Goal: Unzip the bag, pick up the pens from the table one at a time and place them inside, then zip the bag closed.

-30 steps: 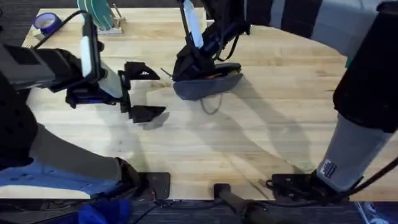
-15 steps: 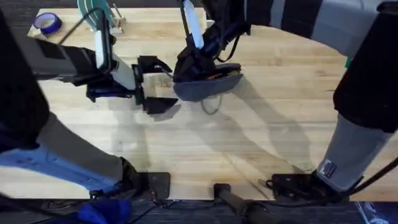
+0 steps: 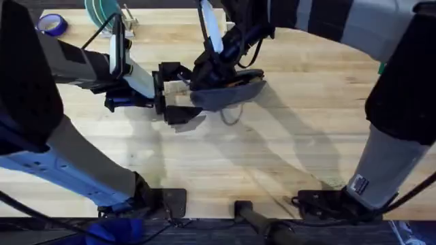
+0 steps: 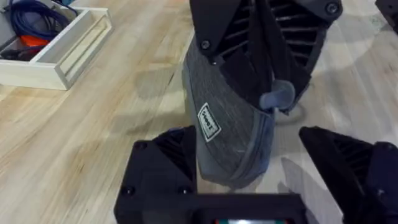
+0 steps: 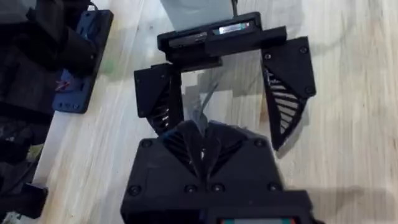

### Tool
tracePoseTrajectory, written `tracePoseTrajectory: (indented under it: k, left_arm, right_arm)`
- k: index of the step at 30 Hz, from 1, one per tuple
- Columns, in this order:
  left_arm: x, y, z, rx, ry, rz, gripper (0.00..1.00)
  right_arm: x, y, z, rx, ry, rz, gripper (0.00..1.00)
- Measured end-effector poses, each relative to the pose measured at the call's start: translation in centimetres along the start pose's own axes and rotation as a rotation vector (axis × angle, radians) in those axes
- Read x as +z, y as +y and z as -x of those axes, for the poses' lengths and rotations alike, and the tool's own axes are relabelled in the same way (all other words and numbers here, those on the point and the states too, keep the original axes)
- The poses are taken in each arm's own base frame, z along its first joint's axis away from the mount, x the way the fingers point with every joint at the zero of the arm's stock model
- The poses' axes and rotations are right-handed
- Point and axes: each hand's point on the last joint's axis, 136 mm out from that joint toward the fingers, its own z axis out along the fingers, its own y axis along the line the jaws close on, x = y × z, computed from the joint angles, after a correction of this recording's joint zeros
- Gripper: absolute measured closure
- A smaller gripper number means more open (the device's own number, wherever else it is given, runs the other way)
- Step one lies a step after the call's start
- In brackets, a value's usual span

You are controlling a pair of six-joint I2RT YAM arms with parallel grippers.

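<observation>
Toward the far middle of the table (image 3: 286,150) lies the bag (image 3: 228,94), blue-grey pouch, long axis roughly side to side in the overhead view, its right end tilted a bit farther away. A strip of orange shows along its top edge; can't tell if that's a pen. A thin loop-shaped shadow lies on the wood just near the bag's front side.

Right gripper (image 3: 212,68) sits on top of the bag's left portion, fingers closed together, pinching at the bag's top; exact hold point hidden by the fingers. In the left wrist view the same gripper clamps the pouch's upper end, w/ a small blue-grey pull tab (image 4: 278,95) poking out beside it.

Left gripper (image 3: 176,92) is wide open at the bag's left end, one finger on the far side, one on the near side, bag end just between them; contact unclear. In the right wrist view its two fingers stand spread apart.

Blue tape roll (image 3: 51,24) sits at the far left corner, well apart.
</observation>
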Motion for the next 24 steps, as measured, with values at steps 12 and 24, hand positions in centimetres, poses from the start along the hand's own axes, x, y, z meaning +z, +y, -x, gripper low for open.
tracePoseTrajectory:
  k: [12,24]
  left_arm:
    - [0.00,0.03,0.20,-0.002,-0.012,0.002,0.072]
    - [0.00,0.04,0.26,-0.010,-0.015,0.003,0.249]
  right_arm:
    - [0.00,0.00,0.01,0.000,0.000,0.000,0.968]
    - [0.00,0.04,0.05,0.000,-0.003,0.002,0.967]
